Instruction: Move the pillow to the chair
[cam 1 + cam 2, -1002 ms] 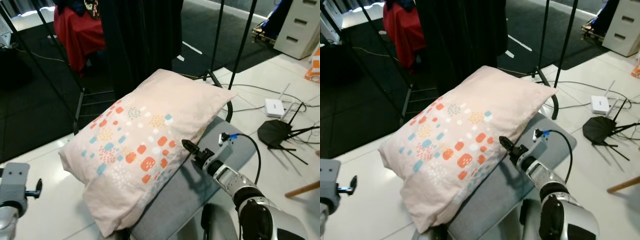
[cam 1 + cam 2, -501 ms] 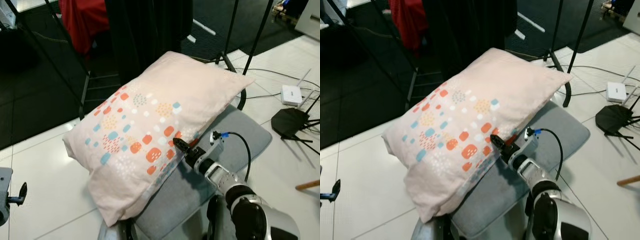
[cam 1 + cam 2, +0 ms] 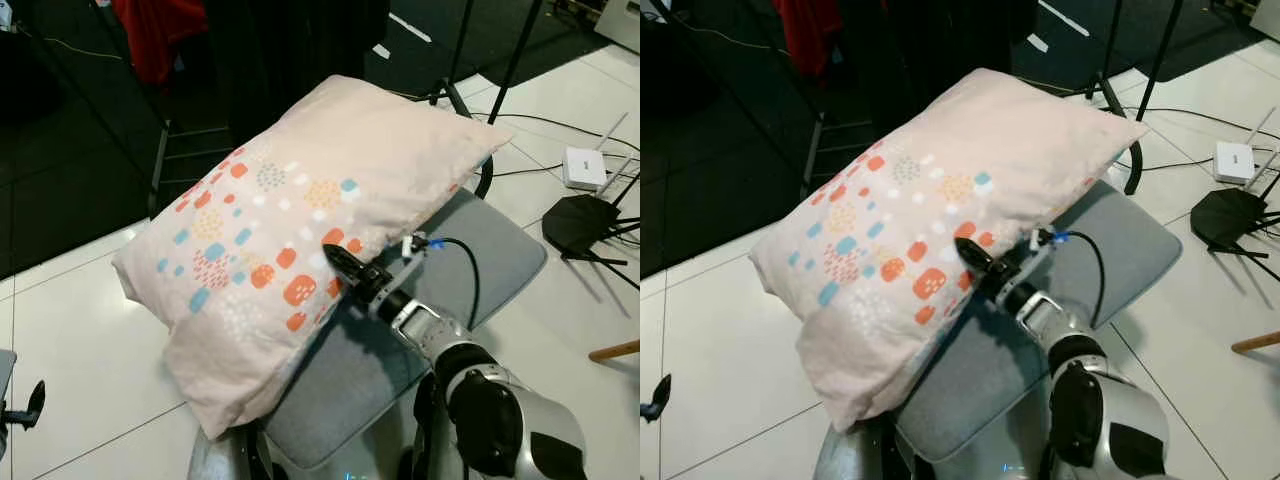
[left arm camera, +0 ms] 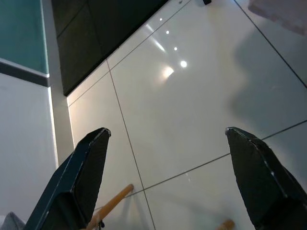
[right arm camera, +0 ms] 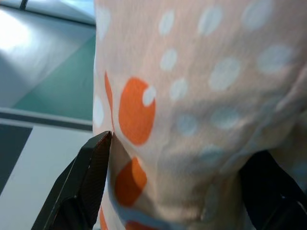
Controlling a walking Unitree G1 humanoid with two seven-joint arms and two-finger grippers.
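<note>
Left eye view: pink pillow (image 3: 300, 230) with orange, blue and white spots lies across the grey chair (image 3: 480, 265), its long side hanging past the seat's edge on the robot's left. Right gripper (image 3: 338, 262) reaches out over the seat and presses against the pillow's near side by the spotted patch — in the right wrist view the two black fingers (image 5: 86, 184) stand spread apart with the spotted cloth bulging between them; whether they pinch it I cannot tell. Left gripper (image 4: 168, 179) hangs low at the robot's left, fingers wide apart with nothing between them, over white floor tiles (image 4: 192, 96). Behind the chair: a dark curtain (image 3: 290, 50), a black metal stand (image 3: 160, 170), a red cloth (image 3: 160, 35). On the floor at right — a white router (image 3: 582, 167), a black router (image 3: 590, 220), cables (image 3: 540, 125).
</note>
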